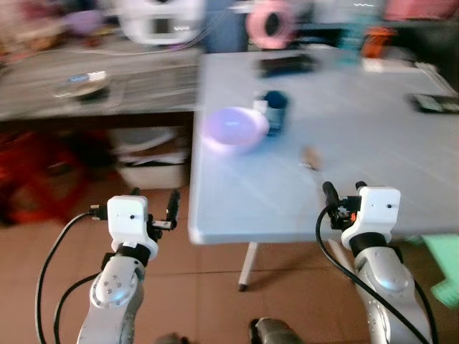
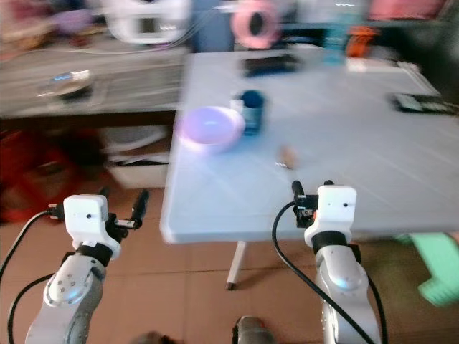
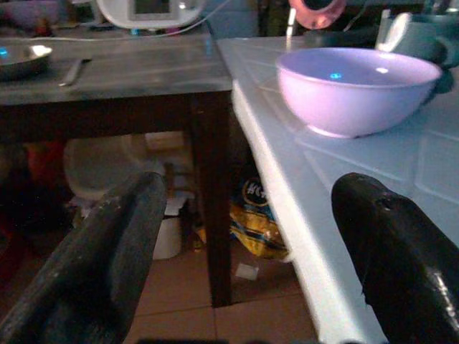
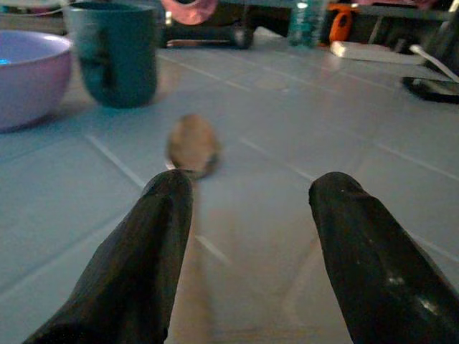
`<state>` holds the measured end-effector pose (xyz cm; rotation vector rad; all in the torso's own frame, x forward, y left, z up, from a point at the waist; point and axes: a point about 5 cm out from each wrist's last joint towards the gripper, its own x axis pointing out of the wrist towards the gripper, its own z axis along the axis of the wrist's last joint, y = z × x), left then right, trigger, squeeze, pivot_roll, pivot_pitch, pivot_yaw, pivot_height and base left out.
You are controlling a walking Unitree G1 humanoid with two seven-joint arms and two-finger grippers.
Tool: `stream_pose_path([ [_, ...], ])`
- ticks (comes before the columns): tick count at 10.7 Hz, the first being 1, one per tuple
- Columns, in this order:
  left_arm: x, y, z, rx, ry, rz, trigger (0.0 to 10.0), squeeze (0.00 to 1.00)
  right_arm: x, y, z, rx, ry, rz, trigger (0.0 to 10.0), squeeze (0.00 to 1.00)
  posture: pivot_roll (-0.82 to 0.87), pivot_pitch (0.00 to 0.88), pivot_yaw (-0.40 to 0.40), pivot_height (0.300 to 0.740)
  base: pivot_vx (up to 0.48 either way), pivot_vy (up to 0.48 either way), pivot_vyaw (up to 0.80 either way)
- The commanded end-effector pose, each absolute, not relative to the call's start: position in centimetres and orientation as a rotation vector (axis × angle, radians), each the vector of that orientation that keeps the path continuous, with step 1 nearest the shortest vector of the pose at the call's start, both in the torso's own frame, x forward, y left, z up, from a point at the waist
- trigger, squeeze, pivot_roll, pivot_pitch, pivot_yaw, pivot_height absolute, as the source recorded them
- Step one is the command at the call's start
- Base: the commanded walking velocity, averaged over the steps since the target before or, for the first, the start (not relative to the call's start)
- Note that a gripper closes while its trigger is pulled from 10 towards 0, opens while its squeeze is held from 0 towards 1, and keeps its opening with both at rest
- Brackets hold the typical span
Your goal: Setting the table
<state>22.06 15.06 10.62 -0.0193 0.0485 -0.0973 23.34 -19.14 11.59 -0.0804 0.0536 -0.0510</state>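
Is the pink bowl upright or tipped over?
Upright: the pink bowl sits on its base on the table, rim up, beside the mug.

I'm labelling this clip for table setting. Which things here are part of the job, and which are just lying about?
For the job: pink bowl, dark teal mug, small brown spoon-like thing (blurred), light table.

Lying about: metal dish on the wooden side table, black phone-like slab, white appliance, pink roll.
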Motion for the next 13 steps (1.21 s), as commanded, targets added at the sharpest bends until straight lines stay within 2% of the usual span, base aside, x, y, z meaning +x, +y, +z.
stream_pose_path([
  [1, 22.0, 15.1, 10.9, -0.019, 0.044, -0.099, 10.0, 0.0, 23.5, -18.9, 12.0, -0.083, 0.044, -0.044, 10.0, 0.0, -0.05, 0.07, 0.055, 0.74, 0.0, 0.0, 0.0],
  [4, 22.0, 15.2, 10.9, -0.015, 0.047, -0.087, 10.0, 0.0, 23.7, -18.8, 12.1, -0.083, 0.038, -0.041, 10.0, 0.0, -0.05, 0.079, 0.056, 0.74, 0.0, 0.0, 0.0],
  [5, 21.5, 15.4, 11.0, -0.008, 0.06, -0.072, 10.0, 0.0, 24.9, -19.0, 12.3, -0.063, 0.052, -0.058, 10.0, 0.8, -0.03, 0.122, 0.05, 0.74, 0.0, 0.0, 0.0],
  [6, 21.2, 15.6, 10.9, -0.009, 0.069, -0.061, 10.0, 0.0, 25.9, -19.1, 12.5, -0.059, 0.057, -0.047, 10.0, 0.0, -0.03, 0.131, 0.051, 0.74, 0.0, 0.0, 0.0],
  [11, 20.8, 15.6, 11.0, 0.016, 0.096, -0.054, 10.0, 0.0, 28.1, -18.4, 13.1, 0.006, 0.077, 0.072, 10.0, 0.0, -0.01, 0.181, 0.056, 0.74, 0.0, 0.0, 0.0],
  [13, 20.7, 15.6, 11.0, 0.017, 0.105, -0.058, 10.0, 0.0, 28.1, -17.9, 12.4, 0.018, 0.132, 0.118, 10.0, 0.0, -0.01, 0.186, 0.053, 0.74, 0.0, 0.0, 0.0],
])
